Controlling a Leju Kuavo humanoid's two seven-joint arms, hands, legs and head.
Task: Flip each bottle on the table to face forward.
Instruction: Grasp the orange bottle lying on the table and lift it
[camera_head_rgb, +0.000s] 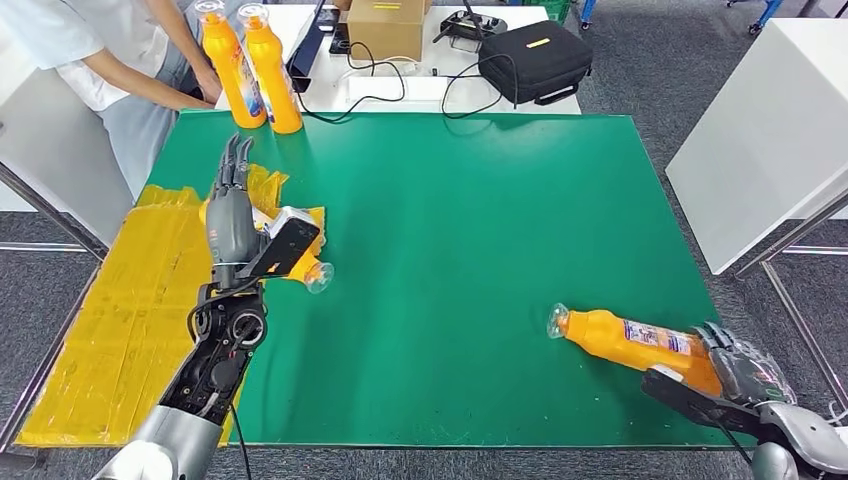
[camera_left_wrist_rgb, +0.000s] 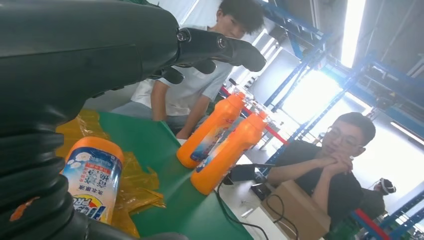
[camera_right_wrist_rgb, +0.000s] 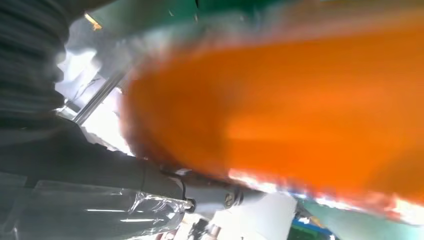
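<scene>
Four orange bottles show on the green table (camera_head_rgb: 470, 200). Two upright bottles (camera_head_rgb: 252, 68) stand side by side at the far left corner, close to a person (camera_head_rgb: 110, 60) who leans at that edge. A third bottle (camera_head_rgb: 300, 262) lies on its side on crumpled yellow plastic sheeting (camera_head_rgb: 130, 290) at the table's left part, its clear cap pointing toward the middle of the table. The left hand (camera_head_rgb: 232, 205) hovers over this bottle with its fingers stretched out straight toward the far edge and apart, holding nothing; in the left wrist view the bottle's labelled base (camera_left_wrist_rgb: 92, 182) sits just beneath the hand (camera_left_wrist_rgb: 100, 55), and whether they touch cannot be told. The fourth bottle (camera_head_rgb: 635, 345) lies on its side near the table's near right corner, its clear cap pointing left and its label up. The right hand (camera_head_rgb: 745, 378) grips this bottle around its base end; in the right wrist view the bottle (camera_right_wrist_rgb: 300, 110) is a blurred orange mass against the hand (camera_right_wrist_rgb: 100, 170). Beyond the table's far edge a white table (camera_head_rgb: 400, 90) carries a cardboard box (camera_head_rgb: 385, 28), a black case (camera_head_rgb: 533, 60) and black cables.
</scene>
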